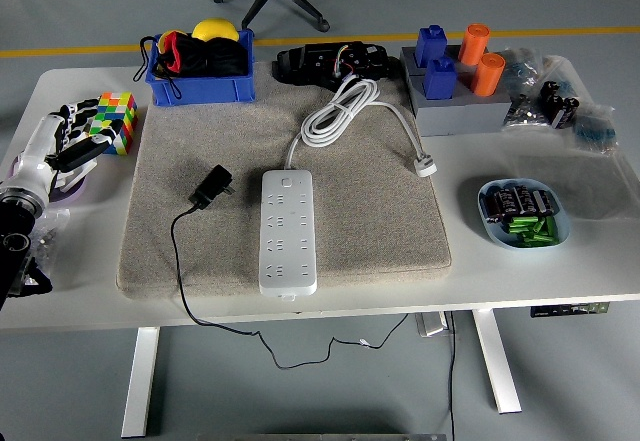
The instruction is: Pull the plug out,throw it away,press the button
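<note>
At table's left edge: left hand (62, 141), fingers loosely spread, empty, hovered just beside colour cube (112, 121). On grey mat (400, 231): white power strip (288, 231), sockets vacant. Black plug (212, 186) lay unplugged on mat, left of strip, cord trailing over table's near edge. Coiled white cable (345, 111) behind strip.

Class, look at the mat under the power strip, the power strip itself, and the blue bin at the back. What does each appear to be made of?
The mat looks like grey-beige felt or low-pile carpet: matte, fuzzy texture, soft edges. The power strip appears to be smooth white moulded plastic, with a slight sheen. The blue bin seems to be rigid glossy plastic, judging by its even colour and straight walls.
</note>
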`<state>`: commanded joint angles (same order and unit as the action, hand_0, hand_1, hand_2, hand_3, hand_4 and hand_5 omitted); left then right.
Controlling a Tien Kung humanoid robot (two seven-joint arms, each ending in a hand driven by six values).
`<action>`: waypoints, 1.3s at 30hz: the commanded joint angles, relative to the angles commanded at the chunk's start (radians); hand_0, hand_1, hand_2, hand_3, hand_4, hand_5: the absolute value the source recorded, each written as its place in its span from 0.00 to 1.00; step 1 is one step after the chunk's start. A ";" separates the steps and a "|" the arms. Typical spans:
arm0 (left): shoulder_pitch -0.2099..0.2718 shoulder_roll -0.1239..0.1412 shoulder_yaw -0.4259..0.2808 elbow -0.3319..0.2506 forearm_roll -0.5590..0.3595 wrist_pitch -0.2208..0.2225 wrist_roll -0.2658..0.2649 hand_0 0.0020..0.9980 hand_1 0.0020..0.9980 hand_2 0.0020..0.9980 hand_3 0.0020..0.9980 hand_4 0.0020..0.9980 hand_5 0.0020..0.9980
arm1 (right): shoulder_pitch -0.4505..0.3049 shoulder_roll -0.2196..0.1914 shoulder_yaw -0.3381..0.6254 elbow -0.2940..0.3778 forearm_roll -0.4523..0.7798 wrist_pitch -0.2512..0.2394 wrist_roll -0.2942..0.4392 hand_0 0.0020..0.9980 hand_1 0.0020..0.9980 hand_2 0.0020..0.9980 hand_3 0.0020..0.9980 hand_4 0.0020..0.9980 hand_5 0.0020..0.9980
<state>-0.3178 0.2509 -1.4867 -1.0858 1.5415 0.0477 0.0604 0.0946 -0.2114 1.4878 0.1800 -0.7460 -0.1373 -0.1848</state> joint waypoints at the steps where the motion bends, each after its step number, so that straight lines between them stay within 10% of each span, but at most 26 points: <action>1: 0.002 0.004 0.000 0.000 0.000 0.001 -0.001 0.90 0.92 0.86 0.87 0.77 0.47 | 0.000 -0.001 0.000 0.000 0.001 0.000 0.000 0.74 0.66 0.65 0.61 0.66 0.47; 39: -0.035 0.055 0.009 -0.013 -0.004 0.007 -0.019 0.89 0.91 0.85 0.84 0.76 0.46 | 0.003 0.002 0.015 0.000 0.003 -0.003 -0.002 0.74 0.66 0.65 0.61 0.66 0.47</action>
<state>-0.3526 0.3060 -1.4780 -1.0993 1.5375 0.0548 0.0411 0.0972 -0.2090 1.5029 0.1800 -0.7435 -0.1400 -0.1870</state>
